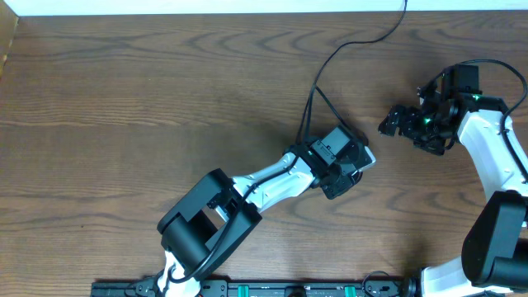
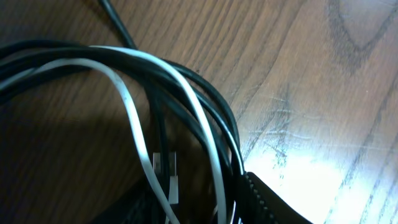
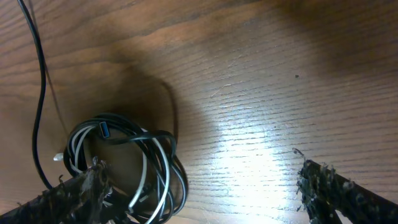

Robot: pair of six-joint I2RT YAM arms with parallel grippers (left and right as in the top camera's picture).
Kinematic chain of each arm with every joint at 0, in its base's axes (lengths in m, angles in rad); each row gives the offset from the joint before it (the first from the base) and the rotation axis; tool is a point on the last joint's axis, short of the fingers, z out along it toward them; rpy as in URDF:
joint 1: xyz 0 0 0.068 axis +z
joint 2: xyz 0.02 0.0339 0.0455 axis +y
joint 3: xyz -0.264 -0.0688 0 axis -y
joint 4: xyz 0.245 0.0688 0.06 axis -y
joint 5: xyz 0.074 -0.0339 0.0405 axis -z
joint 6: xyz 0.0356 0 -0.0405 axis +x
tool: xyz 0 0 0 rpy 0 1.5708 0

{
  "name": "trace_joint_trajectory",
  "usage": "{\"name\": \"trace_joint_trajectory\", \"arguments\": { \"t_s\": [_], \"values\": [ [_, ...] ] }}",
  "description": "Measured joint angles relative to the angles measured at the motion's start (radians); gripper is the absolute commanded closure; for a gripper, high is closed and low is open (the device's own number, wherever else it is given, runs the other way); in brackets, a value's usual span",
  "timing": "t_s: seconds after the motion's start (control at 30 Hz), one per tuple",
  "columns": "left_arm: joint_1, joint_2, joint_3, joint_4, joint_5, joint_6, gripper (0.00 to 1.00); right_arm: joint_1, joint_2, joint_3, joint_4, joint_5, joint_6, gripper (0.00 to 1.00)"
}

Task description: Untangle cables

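Cables [image 2: 199,93], light and limp, coiled on the table [image 1: 124,99] at the left gripper [image 1: 353,169] whose grip cannot be told, are being judged best taken by one outer loop, right gripper [image 1: 392,124] fingers being held spread wide.

Soft, even light falls on the table [image 1: 124,99] from above, shadows faint. The 2 wrist views are dim, each with a white glare patch on the wood; the near cables [image 2: 205,93] blur.

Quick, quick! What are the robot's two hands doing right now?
Left hand: cannot tell, cables bunched against it.
Right hand: open, holding nothing.
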Motion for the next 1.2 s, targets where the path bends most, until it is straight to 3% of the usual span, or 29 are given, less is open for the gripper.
{"name": "trace_joint_trajectory", "arguments": {
  "t_s": [0.2,0.4,0.63,0.77,0.87,1.07,1.2],
  "values": [
    [-0.029,0.023,0.000,0.040,-0.011,0.000,0.67,0.000,0.000,0.000,-0.001,0.000,0.000,0.04],
    [-0.037,0.027,0.000,0.041,-0.026,0.003,0.92,0.000,0.000,0.000,-0.003,0.000,-0.003,0.04],
    [-0.020,0.016,0.000,0.010,-0.055,-0.004,0.93,0.000,0.000,0.000,-0.002,-0.010,-0.003,0.05],
    [0.048,-0.084,-0.005,-0.075,-0.039,-0.005,0.93,0.001,0.000,0.000,0.021,-0.061,-0.023,0.08],
    [0.135,-0.225,-0.005,-0.132,0.023,-0.008,0.93,0.012,0.000,0.000,0.056,-0.131,-0.054,0.10],
    [0.355,-0.488,-0.001,-0.271,0.303,-0.008,0.93,0.078,0.000,0.001,0.171,-0.324,-0.132,0.12],
    [0.464,-0.510,-0.001,-0.336,0.430,-0.008,0.93,0.103,0.000,0.001,0.243,-0.442,-0.150,0.14]
  ]
}}
